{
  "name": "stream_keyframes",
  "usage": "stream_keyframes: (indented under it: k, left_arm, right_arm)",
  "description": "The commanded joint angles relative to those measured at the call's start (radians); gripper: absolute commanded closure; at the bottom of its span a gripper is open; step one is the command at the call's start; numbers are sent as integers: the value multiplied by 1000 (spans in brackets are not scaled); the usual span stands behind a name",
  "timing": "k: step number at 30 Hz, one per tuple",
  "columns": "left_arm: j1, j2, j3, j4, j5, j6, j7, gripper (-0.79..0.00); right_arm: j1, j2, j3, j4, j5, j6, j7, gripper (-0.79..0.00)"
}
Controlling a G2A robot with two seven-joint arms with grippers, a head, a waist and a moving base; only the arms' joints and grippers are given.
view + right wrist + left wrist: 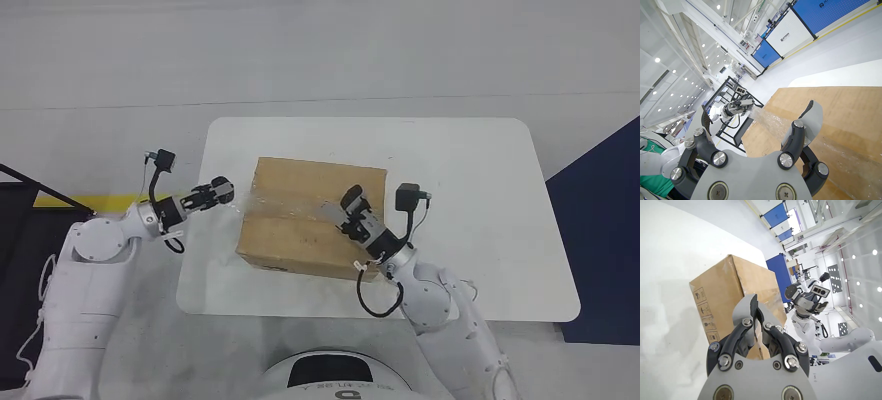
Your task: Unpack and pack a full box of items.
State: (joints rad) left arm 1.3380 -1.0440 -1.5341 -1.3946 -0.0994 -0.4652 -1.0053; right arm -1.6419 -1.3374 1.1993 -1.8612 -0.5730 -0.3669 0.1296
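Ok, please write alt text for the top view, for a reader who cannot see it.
A closed cardboard box sits on a white table. The left gripper, at the box's edge, is shut on a strip of clear tape; the right gripper is open above its top.

My left arm (pixel 95 245) and right arm (pixel 440 300) wear glossy white shells, with black cables (pixel 824 331) looping at the wrists. My left pincer (pixel 754 302) and right pincer (pixel 758 110) match: pale grey plates, black linkages, silver screws (pixel 724 393) (two big ones at each base), ribbed black pads (pixel 706 118).
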Motion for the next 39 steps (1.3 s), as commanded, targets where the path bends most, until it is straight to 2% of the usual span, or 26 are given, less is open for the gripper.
stream_keyframes:
  k: [1, 8, 13, 21, 39]
  left_arm:
    - [-5, 0, 14, 5, 51, 4, 29, 0]
    - [-13, -2, 44, 17, 136, 1, 126, 0]
    - [-2, 0, 50, -7, 174, -27, 176, 0]
    - [9, 2, 71, -38, 322, 4, 266, 0]
    - [6, 3, 112, -56, 426, 37, 343, 0]
  right_arm:
    - [-4, 2, 2, -5, -2, 1, -1, -785]
    - [-20, 7, 11, -14, -10, -3, -4, -785]
    - [-29, 11, 18, -20, -9, -10, -5, -785]
    - [-42, 17, 26, -33, -11, -11, -5, -785]
    - [-59, 24, 29, -55, -22, -14, 12, -785]
